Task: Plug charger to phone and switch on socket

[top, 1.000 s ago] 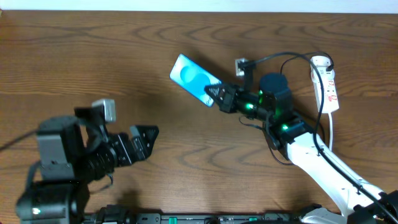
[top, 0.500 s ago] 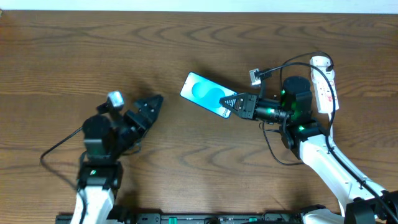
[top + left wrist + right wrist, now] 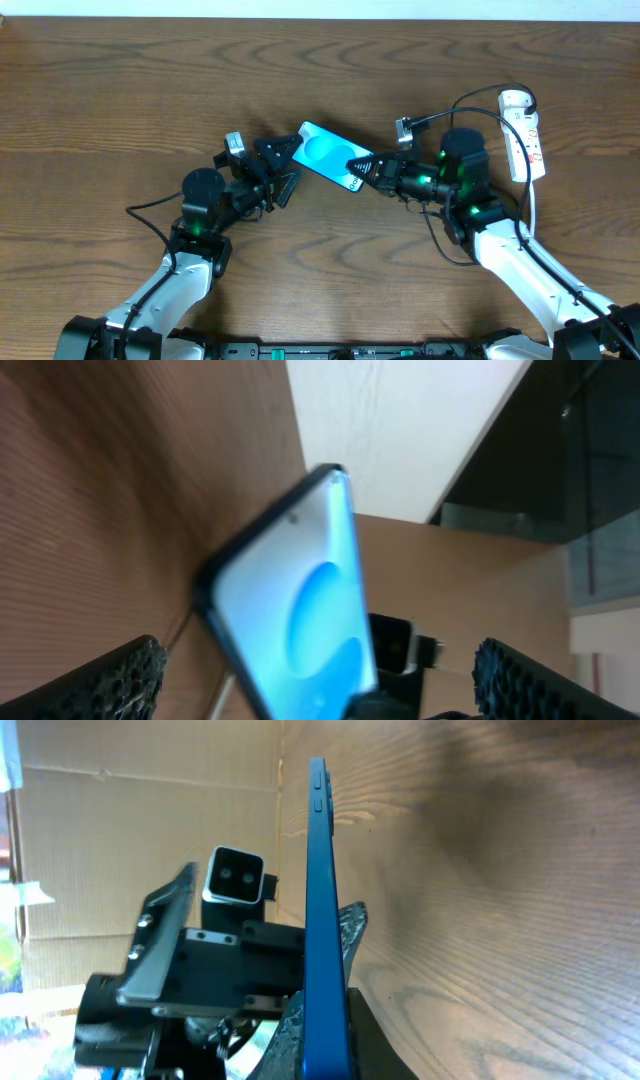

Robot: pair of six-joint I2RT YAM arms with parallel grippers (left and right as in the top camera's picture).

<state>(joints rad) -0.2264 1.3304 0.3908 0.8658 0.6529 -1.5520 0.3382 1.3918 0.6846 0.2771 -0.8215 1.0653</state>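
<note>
Left hand (image 3: 283,170) had swung in from the near-left corner to mid-tabletop (image 3: 120,90). The phone (image 3: 327,155) had drifted slightly nearer. Right hand (image 3: 364,168) was clamped on the phone's text end, holding it over the middle. Left hand was spread wide, with the phone's free end just between its fingers, ungripped. Judged to be a hand-over or a brace before plugging. Socket (image 3: 526,135) lay by the right edge; its switch looked untouched. Charger plug not made out.

The desk (image 3: 120,90) is brown wood w/ clear grain, matt. The phone (image 3: 322,152) has glossy, smooth screen; the socket (image 3: 533,150) is white plastic.
</note>
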